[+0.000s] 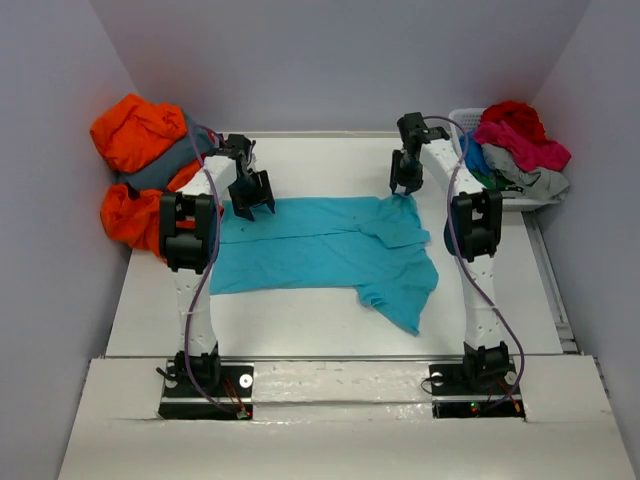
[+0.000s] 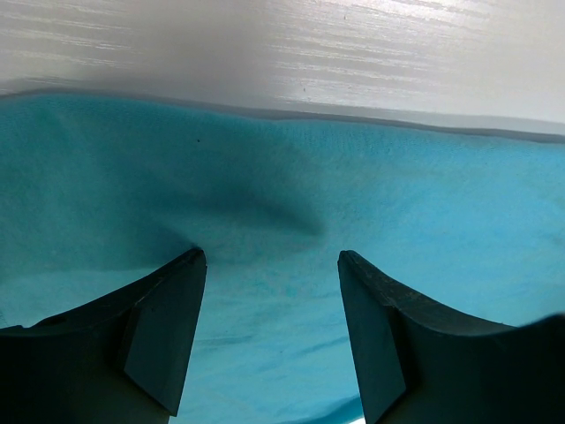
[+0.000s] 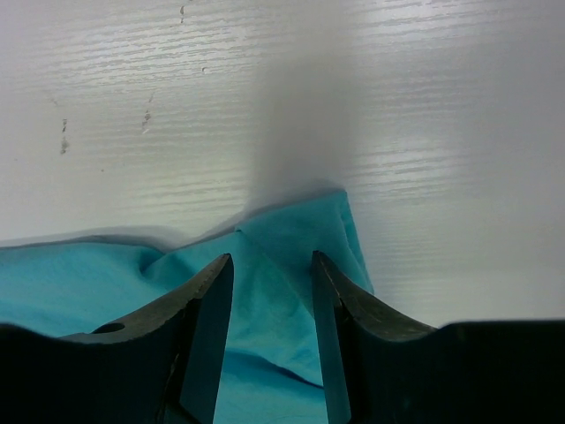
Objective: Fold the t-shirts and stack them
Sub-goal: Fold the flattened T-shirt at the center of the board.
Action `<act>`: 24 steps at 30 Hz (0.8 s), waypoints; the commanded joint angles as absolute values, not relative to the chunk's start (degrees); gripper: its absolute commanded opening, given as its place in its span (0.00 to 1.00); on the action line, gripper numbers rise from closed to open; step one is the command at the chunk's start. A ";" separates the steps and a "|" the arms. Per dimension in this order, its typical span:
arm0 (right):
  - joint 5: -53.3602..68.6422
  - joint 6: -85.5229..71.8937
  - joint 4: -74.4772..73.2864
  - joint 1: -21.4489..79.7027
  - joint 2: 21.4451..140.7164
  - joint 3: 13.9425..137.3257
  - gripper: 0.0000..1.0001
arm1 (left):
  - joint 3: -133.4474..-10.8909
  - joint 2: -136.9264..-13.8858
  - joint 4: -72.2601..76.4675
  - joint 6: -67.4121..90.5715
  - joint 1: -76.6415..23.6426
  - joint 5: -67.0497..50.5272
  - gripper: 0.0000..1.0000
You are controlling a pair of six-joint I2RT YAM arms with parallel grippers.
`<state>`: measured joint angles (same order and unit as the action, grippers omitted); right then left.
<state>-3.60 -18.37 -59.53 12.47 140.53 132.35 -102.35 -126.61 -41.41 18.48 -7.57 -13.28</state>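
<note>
Top external view: turquoise t-shirt (image 1: 320, 250) spread flat on the table (image 1: 320, 160). Left gripper (image 1: 252, 203), jaws wide apart, sits over its far edge; right gripper (image 1: 405, 189), jaws parted, straddles the raised far corner, unclamped.

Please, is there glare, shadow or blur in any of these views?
Top external: even light, sharp, only faint shadows around the turquoise t-shirt. Left wrist: glare on the table, blurred toward the left. Right wrist: a soft grey shadow on the table above the shirt's corner.
</note>
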 commanded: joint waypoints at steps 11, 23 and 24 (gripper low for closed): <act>-6.15 -17.14 -59.68 13.01 142.91 133.59 0.34 | -103.27 -126.47 -42.36 17.75 -7.82 -13.54 0.72; -6.68 -17.84 -60.73 13.01 144.23 135.61 0.17 | -100.90 -125.86 -42.28 18.98 -7.82 -12.04 0.69; -6.59 -18.02 -60.99 13.01 144.40 135.96 0.17 | -99.85 -125.60 -42.19 19.77 -7.82 -11.52 0.69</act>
